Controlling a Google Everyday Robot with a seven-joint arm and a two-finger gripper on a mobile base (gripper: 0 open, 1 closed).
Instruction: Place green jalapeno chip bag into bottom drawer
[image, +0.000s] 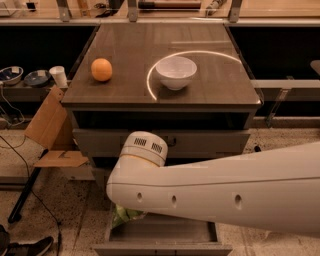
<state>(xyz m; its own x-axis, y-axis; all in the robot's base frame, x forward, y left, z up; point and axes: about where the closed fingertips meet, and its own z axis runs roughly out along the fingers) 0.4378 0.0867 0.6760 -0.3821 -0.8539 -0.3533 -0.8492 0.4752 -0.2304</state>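
The green jalapeno chip bag (125, 216) shows as a crinkled green patch under my white arm (210, 192), at the left rear of the open bottom drawer (170, 232). My gripper is hidden behind the arm's wrist end (144, 147), just above the bag and over the drawer's left side. Only a small part of the bag shows. The drawer is pulled out toward the camera and its grey inside shows.
The cabinet top (210, 85) holds an orange fruit (101, 69) and a white bowl (176, 72). A shallower drawer (210, 142) above is closed. A cardboard flap (47, 125) and a black stand leg (27, 192) are on the left floor.
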